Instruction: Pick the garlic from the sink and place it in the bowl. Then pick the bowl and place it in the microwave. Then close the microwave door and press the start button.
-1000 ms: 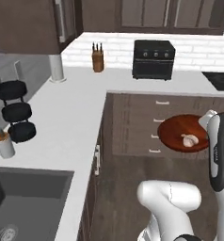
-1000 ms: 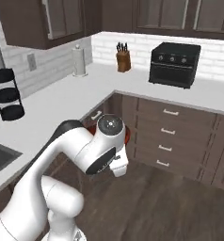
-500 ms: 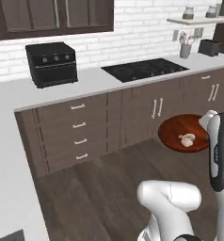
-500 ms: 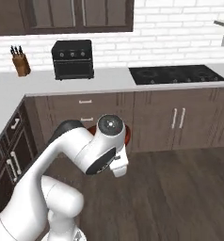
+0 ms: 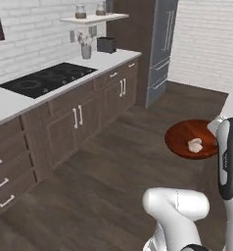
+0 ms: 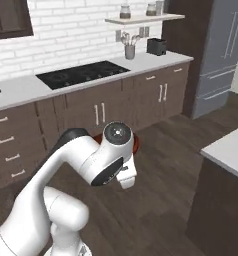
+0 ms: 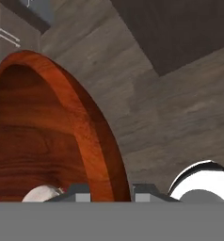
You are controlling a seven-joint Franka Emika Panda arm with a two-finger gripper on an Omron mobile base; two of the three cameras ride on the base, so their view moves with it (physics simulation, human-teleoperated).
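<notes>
One step of the task is complete: the garlic (image 5: 195, 145) lies inside the bowl (image 5: 187, 135), and the bowl is carried in the air above the wooden floor (image 5: 108, 162), well clear of any table. The fingers (image 7: 143, 190) pinch the bowl's rim, one on each side of its wall. Within the last second the base has turned. The corner table with the knife block has left both base views; a cooktop (image 5: 45, 78) and refrigerator (image 5: 162, 44) now appear. Judgement: transport toward the microwave is under way.
</notes>
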